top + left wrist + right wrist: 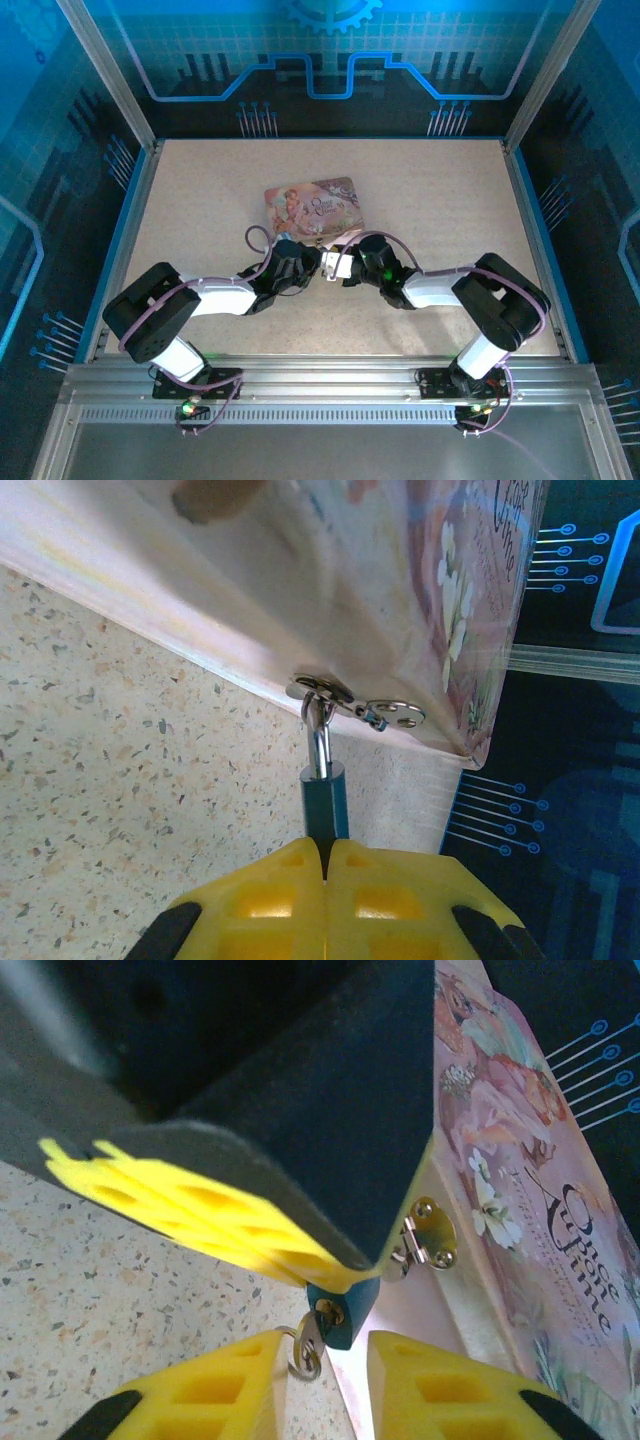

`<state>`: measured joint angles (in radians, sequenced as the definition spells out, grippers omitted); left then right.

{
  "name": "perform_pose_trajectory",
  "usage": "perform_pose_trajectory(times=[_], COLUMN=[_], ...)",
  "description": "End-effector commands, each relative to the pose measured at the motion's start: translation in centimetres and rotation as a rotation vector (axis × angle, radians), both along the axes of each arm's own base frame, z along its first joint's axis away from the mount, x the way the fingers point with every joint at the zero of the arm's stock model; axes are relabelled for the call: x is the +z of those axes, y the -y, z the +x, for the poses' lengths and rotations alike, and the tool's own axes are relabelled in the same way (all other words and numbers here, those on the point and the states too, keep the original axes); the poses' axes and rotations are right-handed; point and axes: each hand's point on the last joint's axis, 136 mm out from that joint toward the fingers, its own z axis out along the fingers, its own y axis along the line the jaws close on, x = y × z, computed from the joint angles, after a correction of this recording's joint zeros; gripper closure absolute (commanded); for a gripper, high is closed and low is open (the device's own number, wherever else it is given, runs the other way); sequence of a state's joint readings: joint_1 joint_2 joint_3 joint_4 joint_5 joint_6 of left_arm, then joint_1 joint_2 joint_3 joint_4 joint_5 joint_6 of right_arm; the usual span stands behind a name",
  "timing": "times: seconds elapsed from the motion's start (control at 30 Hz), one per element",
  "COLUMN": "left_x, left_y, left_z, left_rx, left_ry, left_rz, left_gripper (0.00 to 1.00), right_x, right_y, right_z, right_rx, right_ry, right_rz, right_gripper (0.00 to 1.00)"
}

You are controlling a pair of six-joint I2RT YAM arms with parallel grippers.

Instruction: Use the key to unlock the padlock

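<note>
Gripping the padlock (325, 798) shackle-up toward 12 o'clock, the left tool (325, 858) clamps it; the right tool (325, 1358), jaws apart, flanks the key (311, 1339).

Lighting's pretty even from overhead: the tabletop (420, 190) is bright and flat with only faint, soft shadows, and the walls (60, 120) have a heavy blue cast. On the left wrist cam, the tin (300, 600) beyond the left claw (325, 845) is washed out and mushy. The padlock (325, 795) at its tips is sharp. On the right wrist cam, the left claw looming just above the right claw (327, 1345) is blurred, and there's a blown-out patch between the right claw's tips.
</note>
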<state>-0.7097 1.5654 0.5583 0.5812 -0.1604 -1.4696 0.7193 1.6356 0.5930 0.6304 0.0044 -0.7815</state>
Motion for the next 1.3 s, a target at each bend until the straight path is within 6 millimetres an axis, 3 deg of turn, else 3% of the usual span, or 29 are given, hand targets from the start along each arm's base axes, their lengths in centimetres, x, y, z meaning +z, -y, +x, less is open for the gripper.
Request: perform_pose_trajectory(times=[0.0,0.2,0.37,0.63,1.27], left_x=[2.7,2.7,2.6,2.4,0.9], left_y=[0.6,0.6,0.6,0.5,0.3], left_z=[0.8,0.8,0.8,0.7,0.4], left_rx=[0.010,0.011,0.011,0.014,0.009], left_ry=[0.049,0.048,0.050,0.047,0.022], left_rz=[-0.070,-0.073,-0.073,-0.076,-0.058], left_gripper=[0.93,0.93,0.93,0.93,0.93], right_x=[0.8,1.0,1.9,1.7,-1.1], right_y=[-1.5,-1.6,-1.3,-1.7,-1.9], right_z=[0.1,0.7,1.9,1.4,-0.4], right_rx=[0.033,0.000,-0.090,-0.156,-0.205], right_ry=[0.010,0.005,-0.003,-0.141,-0.399], right_rz=[0.037,0.050,0.087,0.202,0.361], right_gripper=[0.77,0.93,1.00,1.00,1.00])
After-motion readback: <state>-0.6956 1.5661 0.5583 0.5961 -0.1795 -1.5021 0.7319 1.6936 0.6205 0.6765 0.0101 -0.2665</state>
